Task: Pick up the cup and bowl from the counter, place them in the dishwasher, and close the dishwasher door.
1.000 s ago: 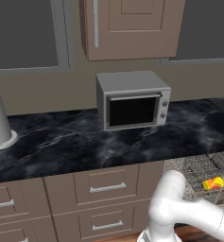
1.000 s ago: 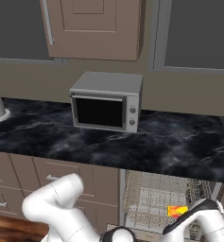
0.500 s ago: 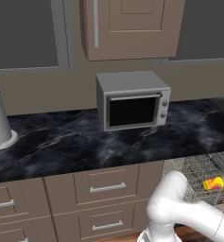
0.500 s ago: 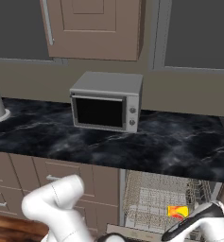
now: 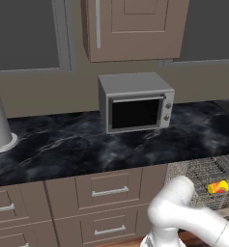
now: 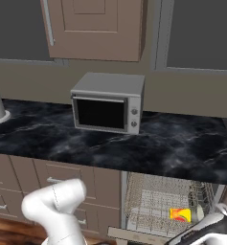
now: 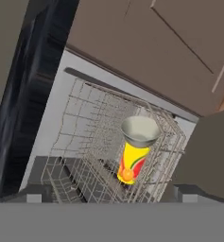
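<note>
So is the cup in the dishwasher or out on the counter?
In. The cup lies inside the wire rack of the open dishwasher, below the counter.

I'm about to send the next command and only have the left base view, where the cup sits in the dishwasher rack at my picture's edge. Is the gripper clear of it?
Observer: Yes. In the hand view the gripper is open, and the cup lies in the rack beyond it, untouched.
Operator: Which way does it face?
Observer: Its pale open mouth is turned toward the hand camera, with the red-orange end farther from the gripper.
Operator: Where in the rack?
Observer: In the right base view, toward the front right.
</note>
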Controlling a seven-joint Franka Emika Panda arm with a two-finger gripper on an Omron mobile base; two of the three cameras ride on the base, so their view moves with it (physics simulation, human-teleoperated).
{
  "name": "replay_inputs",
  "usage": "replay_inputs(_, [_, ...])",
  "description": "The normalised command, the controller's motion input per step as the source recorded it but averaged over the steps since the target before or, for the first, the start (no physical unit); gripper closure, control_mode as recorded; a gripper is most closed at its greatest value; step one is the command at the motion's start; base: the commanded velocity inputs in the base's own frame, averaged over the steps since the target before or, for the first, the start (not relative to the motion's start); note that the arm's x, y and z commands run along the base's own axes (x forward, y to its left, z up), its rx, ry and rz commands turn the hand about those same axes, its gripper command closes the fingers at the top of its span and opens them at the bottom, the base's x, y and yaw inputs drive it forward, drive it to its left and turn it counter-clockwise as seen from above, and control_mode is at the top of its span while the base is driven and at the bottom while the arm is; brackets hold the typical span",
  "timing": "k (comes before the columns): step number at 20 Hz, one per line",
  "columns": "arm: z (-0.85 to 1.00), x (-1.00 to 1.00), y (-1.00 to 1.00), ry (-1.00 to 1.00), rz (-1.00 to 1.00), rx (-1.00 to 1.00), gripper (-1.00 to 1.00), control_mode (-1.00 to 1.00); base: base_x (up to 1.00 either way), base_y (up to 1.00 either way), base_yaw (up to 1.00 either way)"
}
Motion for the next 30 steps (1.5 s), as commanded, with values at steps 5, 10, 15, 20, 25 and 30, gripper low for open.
replay_inputs(5, [0.29,-0.81,0.0,-0.16,0.0,0.0,-1.0,-1.0,0.0,0.0,0.0])
replay_inputs(10, [0.0,-0.66,0.0,-0.12,0.0,0.0,-1.0,-1.0,0.0,0.0,0.0])
replay_inputs(15, [-0.1,-0.42,0.1,-0.08,0.0,0.0,-1.0,-1.0,0.0,0.0,0.0])
replay_inputs(20, [-0.31,-0.11,0.34,-0.04,0.01,0.0,-1.0,-1.0,0.0,0.0,0.0])
replay_inputs(25, [-0.51,-0.13,0.56,-0.03,0.04,-0.03,-1.0,-1.0,0.0,0.0,0.0])
replay_inputs(30, [-0.47,-0.08,0.55,-0.04,0.04,-0.04,-1.0,-1.0,0.0,0.0,0.0])
